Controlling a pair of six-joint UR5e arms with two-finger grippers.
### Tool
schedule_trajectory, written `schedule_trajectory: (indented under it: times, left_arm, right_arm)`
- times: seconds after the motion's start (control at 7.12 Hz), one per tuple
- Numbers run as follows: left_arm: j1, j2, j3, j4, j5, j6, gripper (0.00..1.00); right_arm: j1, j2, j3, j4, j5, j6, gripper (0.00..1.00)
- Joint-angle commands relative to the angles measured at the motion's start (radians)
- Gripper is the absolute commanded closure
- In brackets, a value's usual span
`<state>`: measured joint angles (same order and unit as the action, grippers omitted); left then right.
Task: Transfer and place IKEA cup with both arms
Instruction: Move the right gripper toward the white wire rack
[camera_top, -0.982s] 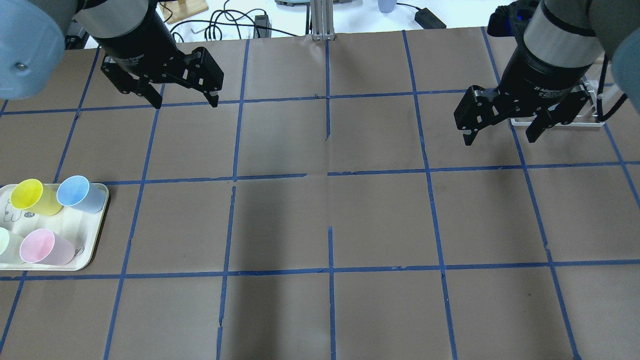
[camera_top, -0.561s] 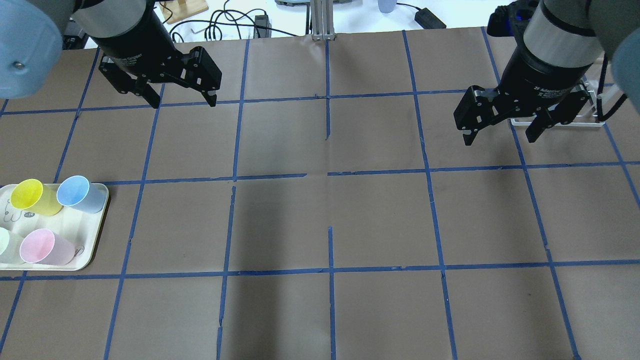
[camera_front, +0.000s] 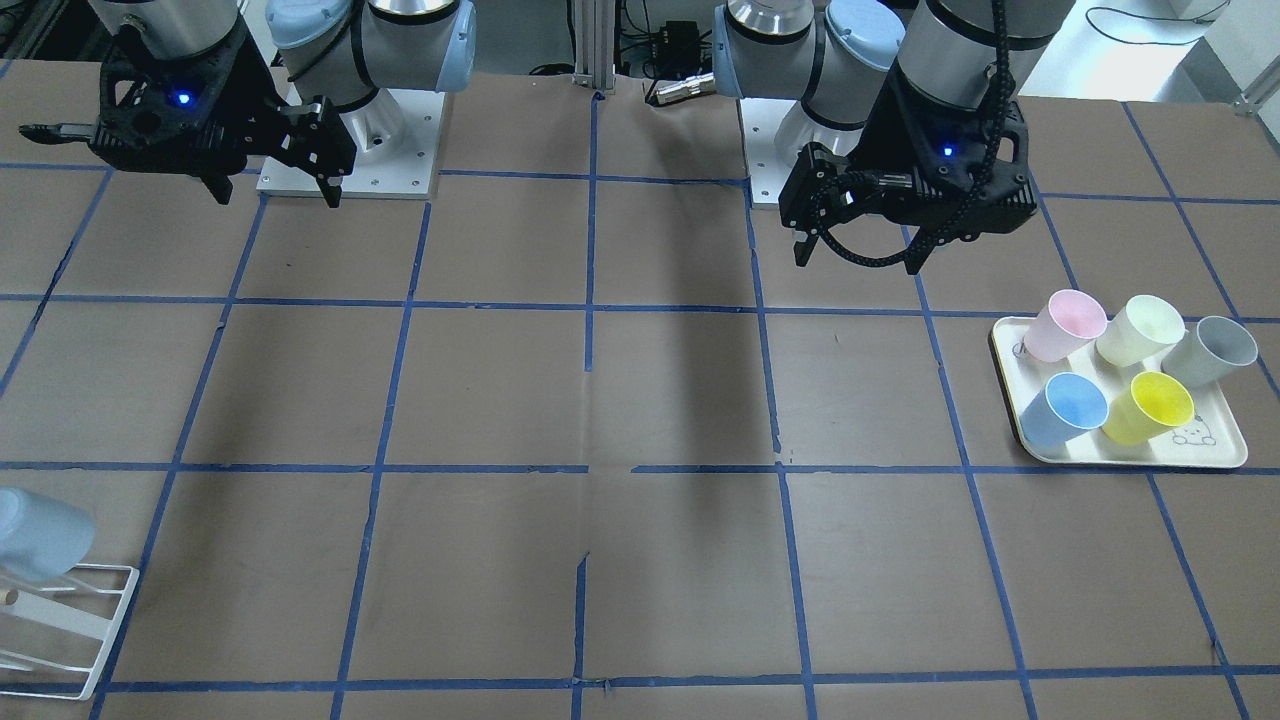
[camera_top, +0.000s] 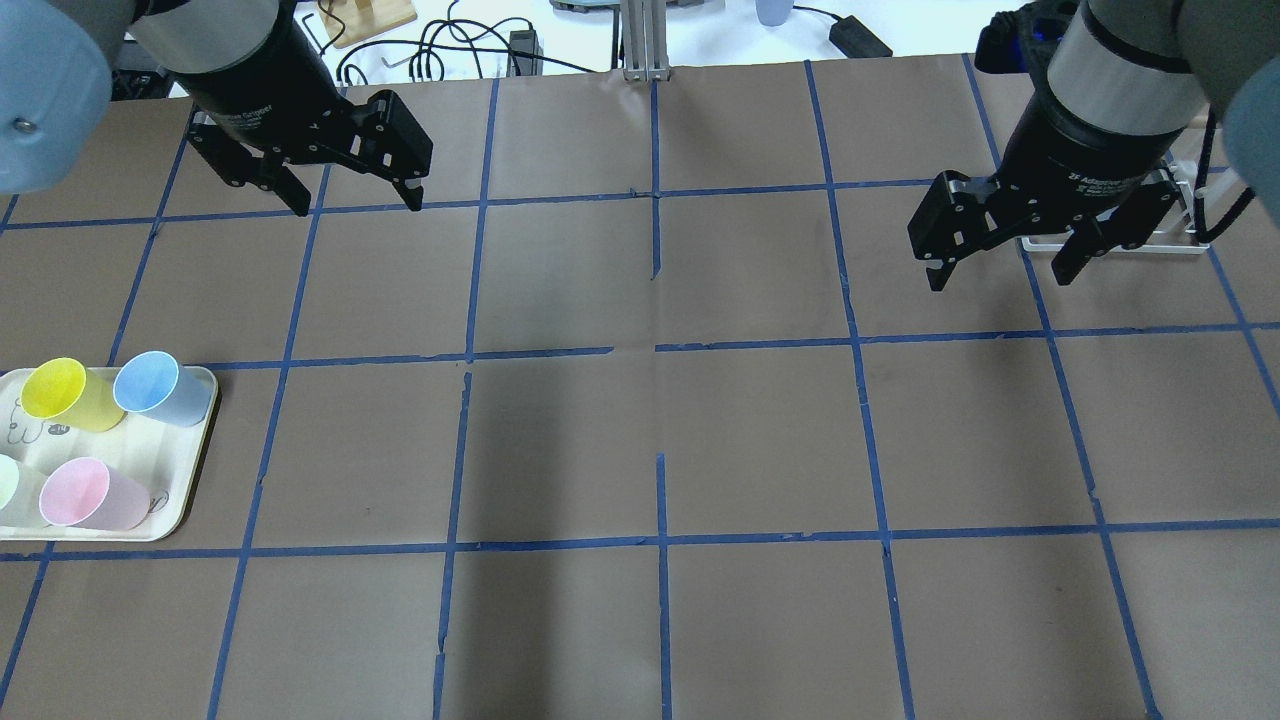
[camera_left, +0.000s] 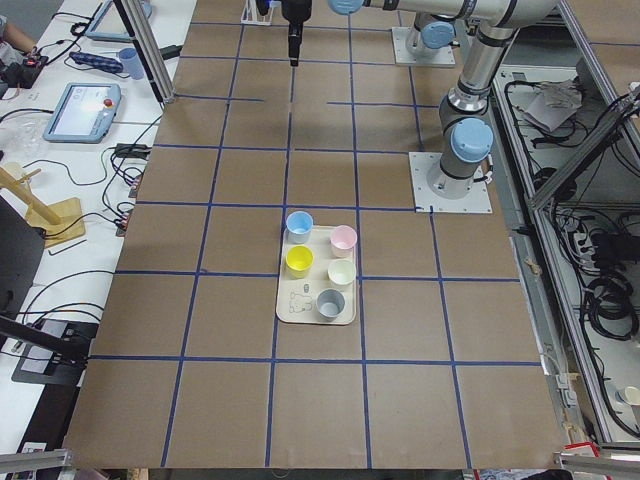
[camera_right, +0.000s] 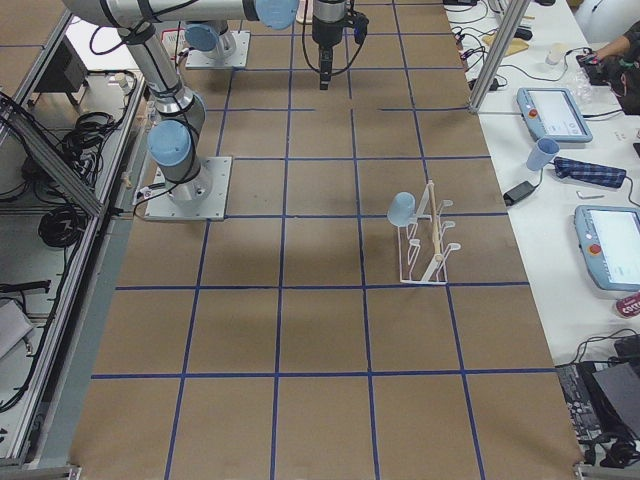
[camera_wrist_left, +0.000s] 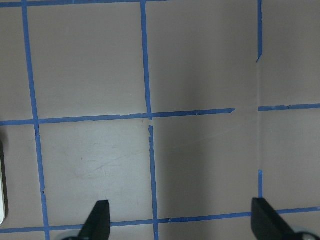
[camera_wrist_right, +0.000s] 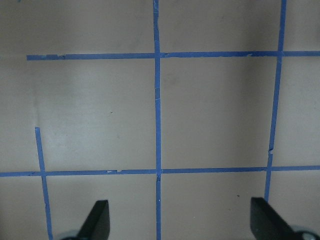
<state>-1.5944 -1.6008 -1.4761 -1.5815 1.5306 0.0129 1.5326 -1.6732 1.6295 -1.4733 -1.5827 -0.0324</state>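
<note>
Left arm (camera_top: 250, 80), right arm (camera_top: 1100, 110) hover, jaws apart.

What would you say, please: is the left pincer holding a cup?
No, the left pincer is open and empty, away from the tray.

pale blue ikea cup (camera_top: 160, 388), upright on tray (camera_top: 140, 446)
</note>
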Motion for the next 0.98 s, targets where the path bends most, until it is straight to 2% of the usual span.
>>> schedule_trajectory:
  times: [0.0,0.42,0.84]
  left_arm:
    - [-0.001,0.01,-0.001,-0.005,0.002,-0.005,0.0]
    - [-0.006,0.021,-0.001,0.0,0.0,-0.043,0.0]
    - [-0.004,0.015,-0.003,0.0,-0.001,-0.041,0.0]
  right_arm:
    - [-0.002,0.001,0.001,-0.001,0.0,0.002,0.0]
    - [-0.069,0.025,0.001,-0.013,0.012,-0.061,0.0]
    - [-0.247,0.113,0.006,-0.166,0.001,-0.469,0.0]
